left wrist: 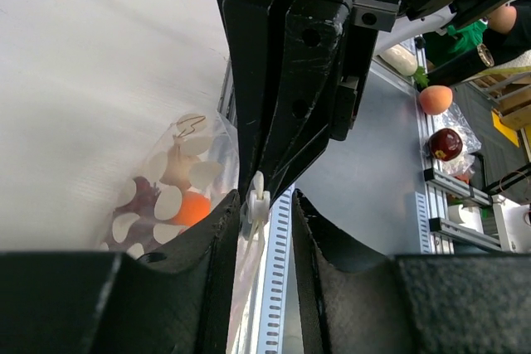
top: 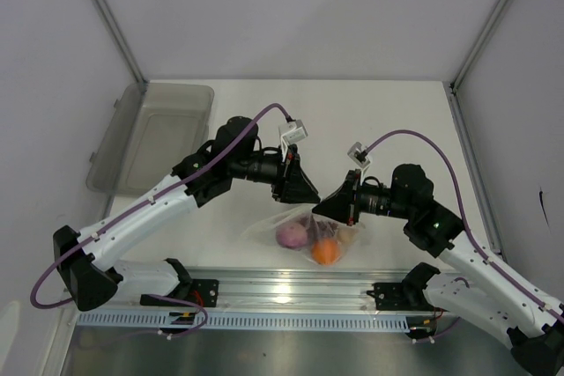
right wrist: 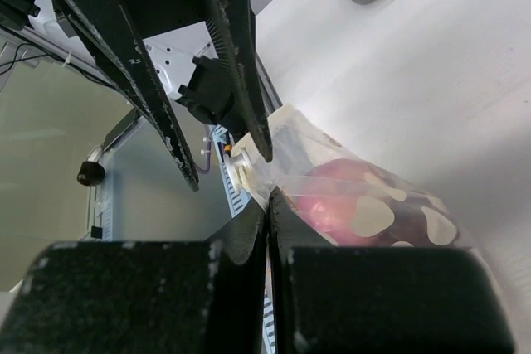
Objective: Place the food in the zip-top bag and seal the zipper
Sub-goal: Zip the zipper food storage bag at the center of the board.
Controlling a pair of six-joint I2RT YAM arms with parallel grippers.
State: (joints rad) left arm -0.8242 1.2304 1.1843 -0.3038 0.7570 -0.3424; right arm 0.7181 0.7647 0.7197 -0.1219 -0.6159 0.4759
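Note:
The zip-top bag [top: 304,233] hangs between both grippers near the table's front edge. It holds the purple-red onion [top: 291,235], the orange [top: 325,251] and the garlic bulb [top: 347,237]. In the left wrist view the bag [left wrist: 162,192] shows the orange [left wrist: 192,207], the garlic [left wrist: 177,167] and dark red berries [left wrist: 143,196]. My left gripper [left wrist: 263,198] is open, its fingers on either side of the white zipper slider [left wrist: 257,202]. My right gripper [right wrist: 268,196] is shut on the bag's top edge beside the slider [right wrist: 241,167], with the onion [right wrist: 340,192] just behind.
A grey translucent tub [top: 154,138] stands at the back left of the table. An aluminium rail [top: 291,292] runs along the near edge under the bag. Grey walls close the table on the left, back and right.

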